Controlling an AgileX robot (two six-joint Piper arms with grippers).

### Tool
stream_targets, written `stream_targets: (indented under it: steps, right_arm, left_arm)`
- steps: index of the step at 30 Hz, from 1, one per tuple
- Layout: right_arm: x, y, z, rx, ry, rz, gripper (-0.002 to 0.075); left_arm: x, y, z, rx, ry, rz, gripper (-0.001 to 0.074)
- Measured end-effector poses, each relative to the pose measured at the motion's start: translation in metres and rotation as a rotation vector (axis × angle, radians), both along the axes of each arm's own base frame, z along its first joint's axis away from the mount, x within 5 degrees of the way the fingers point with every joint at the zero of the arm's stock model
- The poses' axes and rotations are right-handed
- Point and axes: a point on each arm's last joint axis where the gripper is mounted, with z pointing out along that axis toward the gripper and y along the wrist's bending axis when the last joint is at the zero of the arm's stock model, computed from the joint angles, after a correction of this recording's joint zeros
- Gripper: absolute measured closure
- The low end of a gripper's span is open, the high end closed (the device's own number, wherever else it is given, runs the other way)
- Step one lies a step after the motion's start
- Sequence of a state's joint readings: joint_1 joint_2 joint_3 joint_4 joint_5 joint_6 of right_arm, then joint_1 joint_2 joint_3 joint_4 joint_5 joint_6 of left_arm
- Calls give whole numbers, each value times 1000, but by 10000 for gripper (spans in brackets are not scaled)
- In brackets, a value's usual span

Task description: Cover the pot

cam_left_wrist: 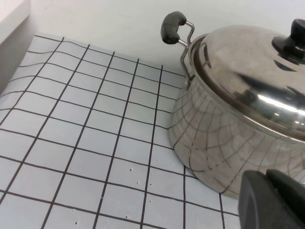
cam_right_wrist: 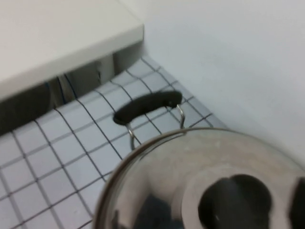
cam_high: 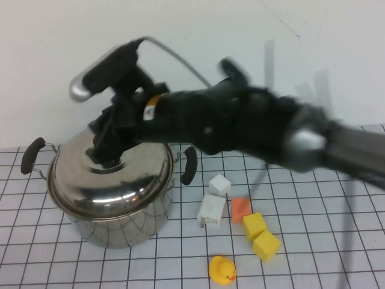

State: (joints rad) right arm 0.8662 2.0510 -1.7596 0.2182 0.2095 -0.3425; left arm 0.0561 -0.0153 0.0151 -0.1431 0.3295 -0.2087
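Observation:
The pot [cam_high: 120, 223] is a large shiny steel stockpot at the left of the gridded table, with black side handles [cam_high: 31, 155]. The domed steel lid [cam_high: 114, 177] sits on its rim. My right gripper [cam_high: 107, 147] reaches across from the right and hovers just over the lid's middle, hiding the knob in the high view. In the right wrist view the black knob [cam_right_wrist: 233, 204] stands free on the lid [cam_right_wrist: 162, 181], with one finger [cam_right_wrist: 299, 205] apart from it. My left gripper [cam_left_wrist: 269, 200] is shut and empty, held well above the table, back from the pot.
Right of the pot lie two white blocks [cam_high: 212, 209], an orange block [cam_high: 240, 209], two yellow blocks [cam_high: 254, 226] and a yellow duck [cam_high: 222, 270]. A white wall stands behind. A white ledge [cam_right_wrist: 57, 38] shows beyond the pot's far handle [cam_right_wrist: 147, 106].

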Motion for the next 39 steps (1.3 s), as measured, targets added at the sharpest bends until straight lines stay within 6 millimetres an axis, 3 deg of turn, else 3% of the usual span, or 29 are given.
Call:
stream_targets:
  steps: [3,6,11,17,22,27,34,39]
  right_arm:
    - [-21,-26,16,38,16,-32,641]
    - [-42,-55,22,100,-12,-71,701]
    - [-81,-104,28,105,-71,-73,725]
    - [-129,-156,54,59,-38,-38,727]
    - [-171,-202,47,-137,120,10,728]
    - [-205,-249,49,-166,29,-4,728]
    - [-228,-302,3,-133,-44,-200,728]
    - [-236,-325,-35,-83,-5,-355,728]
  left_arm:
    - [0,0,0,0,0,0,738]
    - [0,0,0,0,0,0,738]
    - [0,0,0,4,0,-1,738]
    - [0,0,0,4,0,-1,738]
    - [0,0,0,4,0,-1,738]
    - [0,0,0,4,0,-1,738]
    - [0,0,0,4,0,-1,738]
    - [0,0,0,4,0,-1,738]
